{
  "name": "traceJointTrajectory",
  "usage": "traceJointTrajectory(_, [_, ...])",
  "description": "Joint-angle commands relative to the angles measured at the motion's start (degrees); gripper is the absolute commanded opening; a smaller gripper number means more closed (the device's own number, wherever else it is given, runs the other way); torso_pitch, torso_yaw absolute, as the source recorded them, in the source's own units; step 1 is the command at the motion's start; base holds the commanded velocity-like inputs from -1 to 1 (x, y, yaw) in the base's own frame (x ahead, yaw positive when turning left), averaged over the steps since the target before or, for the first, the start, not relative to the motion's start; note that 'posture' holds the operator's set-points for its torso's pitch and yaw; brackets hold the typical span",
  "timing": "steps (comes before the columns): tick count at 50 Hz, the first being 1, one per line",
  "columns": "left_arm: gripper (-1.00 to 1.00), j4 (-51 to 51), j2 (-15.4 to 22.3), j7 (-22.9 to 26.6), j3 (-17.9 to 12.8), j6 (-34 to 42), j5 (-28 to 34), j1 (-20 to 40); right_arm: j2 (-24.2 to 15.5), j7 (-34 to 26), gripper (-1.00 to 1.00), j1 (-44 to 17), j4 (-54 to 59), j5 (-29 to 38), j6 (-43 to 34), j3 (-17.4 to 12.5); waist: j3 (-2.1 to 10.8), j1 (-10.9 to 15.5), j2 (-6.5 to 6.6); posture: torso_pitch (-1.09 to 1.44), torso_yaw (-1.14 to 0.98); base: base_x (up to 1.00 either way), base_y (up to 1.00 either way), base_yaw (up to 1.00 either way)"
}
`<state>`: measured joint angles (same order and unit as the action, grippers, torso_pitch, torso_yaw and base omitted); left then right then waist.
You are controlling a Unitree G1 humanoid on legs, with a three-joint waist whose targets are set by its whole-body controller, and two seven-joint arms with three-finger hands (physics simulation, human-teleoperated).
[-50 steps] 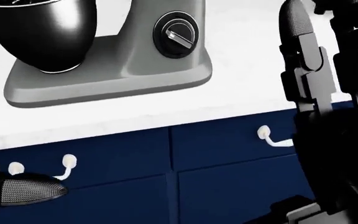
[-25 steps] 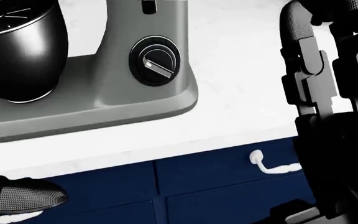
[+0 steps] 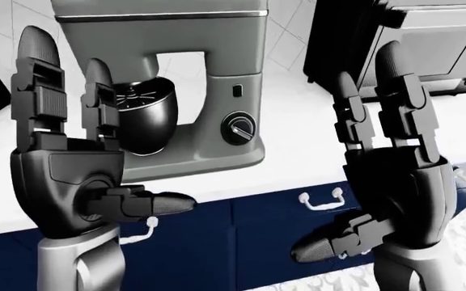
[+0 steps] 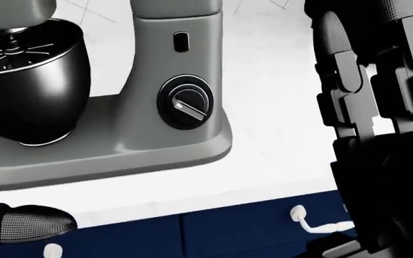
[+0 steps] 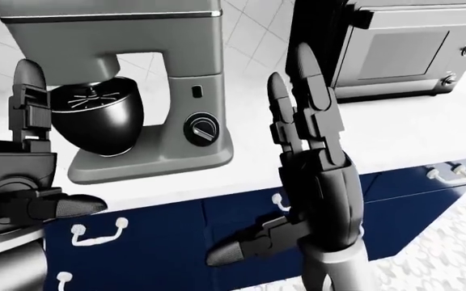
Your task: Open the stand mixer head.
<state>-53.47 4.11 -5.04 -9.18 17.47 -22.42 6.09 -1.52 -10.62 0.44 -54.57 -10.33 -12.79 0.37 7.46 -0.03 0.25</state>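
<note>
Standing on the white desk, toward the left of the eye views: a grey stand mixer, head down and level over a dark bowl with a whisk-like tool inside. Showing on the mixer's column: a round black dial and a small dark switch above it. Rising at left, clear of the mixer: the left hand, fingers straight up, thumb pointing sideways, gripping nothing. Rising at right: the right hand, likewise fingers up and empty, thumb angled down. Sitting at upper right on the desk: a black appliance with two knobs, possibly a toaster oven. Running below the desk edge: navy drawers with white handles. Showing at lower right: pale patterned floor.
</note>
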Motion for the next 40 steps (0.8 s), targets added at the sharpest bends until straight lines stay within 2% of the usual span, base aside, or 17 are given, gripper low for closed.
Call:
traceJointTrajectory(1, [1.0,-1.44,0.32,0.06,-0.41,-1.2,-0.33,1.01,0.09,0.34,1.0,-1.08,-1.78,-0.51,0.3,0.31,0.95,0.03,0.04,-0.22,0.0,0.0,0.0,0.0])
traceJointTrajectory(9, [1.0,-1.26,0.57,-0.14,-0.74,-1.18,-0.78,1.12,0.18,1.15,1.0,-3.67,-2.96,-0.4,-3.32,2.04,5.56,0.16,0.04,-0.3,0.0,0.0,0.0,0.0])
traceJointTrajectory(15, [1.0,-0.66,0.2,0.54,-0.09,-2.73,0.69,0.66,0.24,1.01,1.0,-4.6,-2.86,-1.93,-4.81,2.07,7.87,0.47,-0.09,-0.35,0.0,0.0,0.0,0.0])
traceJointTrajectory(20, [1.0,-0.52,0.03,0.44,0.11,-2.89,0.63,0.63,0.5,1.82,1.0,-5.92,-3.01,-4.26,-7.26,1.6,8.23,0.63,-0.12,-0.35,0.0,0.0,0.0,0.0])
traceJointTrajectory(23, [1.0,-0.68,0.11,0.28,0.0,-2.79,0.65,0.79,0.67,9.27,1.0,-10.65,-5.35,-17.3,-16.47,-1.97,8.29,0.73,-0.11,-0.35,0.0,0.0,0.0,0.0])
traceJointTrajectory(25, [1.0,-0.72,0.1,0.24,0.05,-2.76,0.68,0.79,-0.85,13.84,1.0,-12.52,-5.42,-23.28,-18.19,-3.18,8.2,0.75,-0.16,-0.35,0.0,0.0,0.0,0.0])
traceJointTrajectory(26, [1.0,-0.76,0.1,0.2,0.06,-2.73,0.69,0.83,-0.59,17.47,1.0,-15.05,-5.15,-27.95,-20.56,-5.09,8.15,0.78,-0.19,-0.35,0.0,0.0,0.0,0.0])
traceJointTrajectory(28, [1.0,-0.73,0.09,0.17,0.02,-2.77,0.69,0.83,-1.32,21.63,1.0,-17.04,-3.94,-32.93,-20.94,-6.08,8.1,0.78,-0.18,-0.35,0.0,0.0,0.0,0.0])
traceJointTrajectory(35, [1.0,-0.74,0.09,0.02,0.06,-2.67,0.87,0.86,-2.21,25.68,1.0,-19.05,-0.06,-35.9,-18.22,-3.38,7.93,0.9,-0.31,-0.35,0.0,0.0,0.0,0.0])
traceJointTrajectory(40, [1.0,-0.55,0.1,0.05,0.01,-2.84,0.88,0.81,-0.78,24.23,1.0,-18.37,1.7,-33.22,-16.87,-0.59,7.91,1.04,-0.3,-0.35,0.0,0.0,0.0,0.0])
